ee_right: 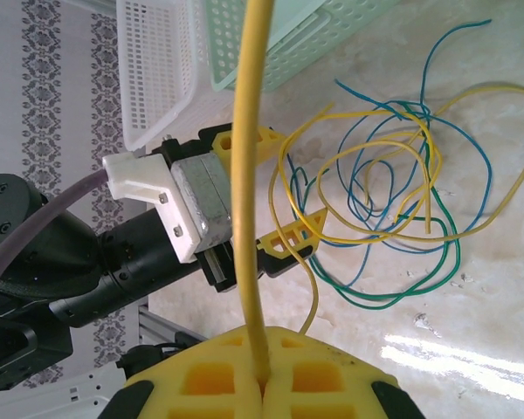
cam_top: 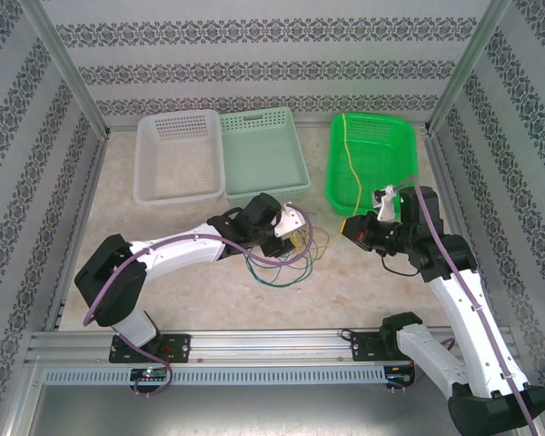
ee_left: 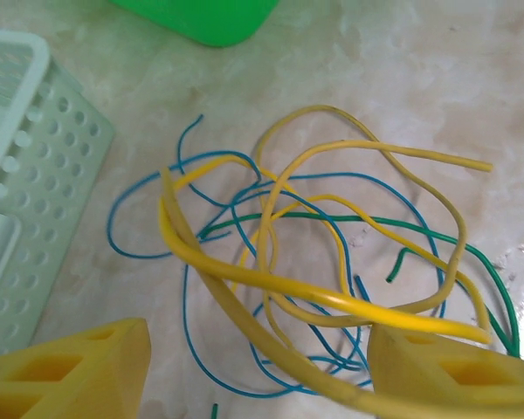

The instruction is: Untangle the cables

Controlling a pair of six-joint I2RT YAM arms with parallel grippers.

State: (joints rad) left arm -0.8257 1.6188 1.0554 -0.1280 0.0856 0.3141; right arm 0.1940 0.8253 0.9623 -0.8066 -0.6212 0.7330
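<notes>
The cables, thin yellow, green and blue wires (ee_left: 332,301), lie in a loose knot (cam_top: 282,262) on the marbled beige tabletop (cam_top: 163,227). They sit near its middle, just on the near side of the pale mint perforated basket (cam_top: 263,118).

One long yellow wire (ee_right: 248,105) is pinched in my right pincer (ee_right: 262,384), whose yellow pads are pressed together on it. From above, the wire appears to run from that pincer (cam_top: 386,198) across the bright green plastic basket (cam_top: 409,136) at the far right.

My left pincer (ee_left: 260,349) hovers over the knot with its fingers spread wide. A fat yellow loop crosses between them, unclamped.

I judge I am mid-step, with one yellow strand drawn apart from the heap and the others waiting. Next I should let this strand down into the green basket. Then the left pincer should close on a single wire and lift slowly, so the blue and green loops slide off rather than tighten.
</notes>
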